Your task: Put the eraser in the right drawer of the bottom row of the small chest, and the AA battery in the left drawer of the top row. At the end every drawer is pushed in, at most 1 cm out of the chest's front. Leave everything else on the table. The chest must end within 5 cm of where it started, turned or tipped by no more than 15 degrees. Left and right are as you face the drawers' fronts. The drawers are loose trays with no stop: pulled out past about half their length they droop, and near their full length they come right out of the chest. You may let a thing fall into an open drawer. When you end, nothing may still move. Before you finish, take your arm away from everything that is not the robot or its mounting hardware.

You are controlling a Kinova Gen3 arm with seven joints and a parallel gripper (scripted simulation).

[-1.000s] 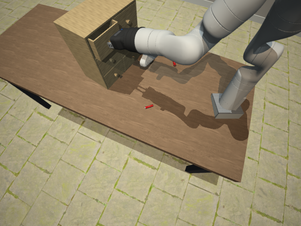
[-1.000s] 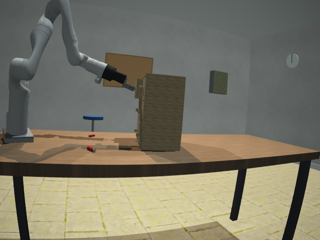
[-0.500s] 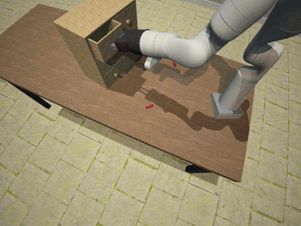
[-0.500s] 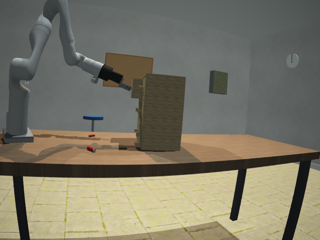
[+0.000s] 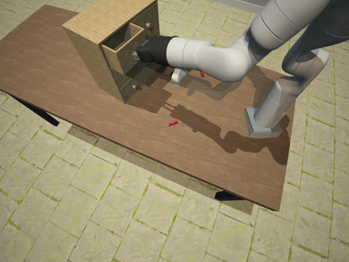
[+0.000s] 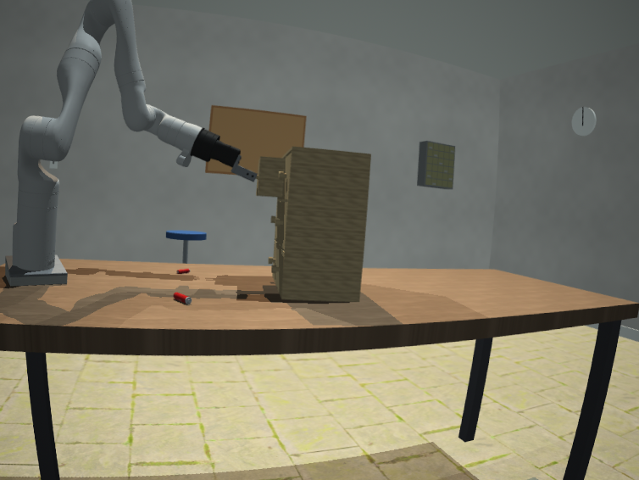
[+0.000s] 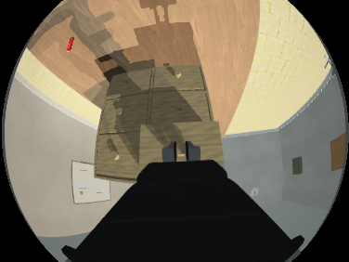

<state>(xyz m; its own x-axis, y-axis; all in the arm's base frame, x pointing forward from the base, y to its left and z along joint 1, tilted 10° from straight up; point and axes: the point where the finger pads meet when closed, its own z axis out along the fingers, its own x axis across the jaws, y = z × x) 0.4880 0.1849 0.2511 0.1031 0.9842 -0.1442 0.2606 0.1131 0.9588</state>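
The small wooden chest [image 5: 92,34] stands at the far left of the table and also shows in the side view [image 6: 322,225]. Its top-row left drawer [image 5: 123,47] is pulled partway out and looks empty. My gripper [image 5: 135,56] is at this drawer's front, shut on its knob, which the fingers hide. The fingers also show in the side view [image 6: 251,175] and in the wrist view [image 7: 180,153]. The red AA battery [image 5: 172,123] with a silver end lies on the table in front of the chest. A second small red thing [image 5: 202,73] lies under my arm; I cannot tell if it is the eraser.
The other drawers sit pushed in, with their knobs showing, among them the top right [image 5: 148,25] and a lower left one [image 5: 135,87]. My arm's base [image 5: 262,125] stands at the right of the table. A blue stool [image 6: 186,236] stands beyond the table.
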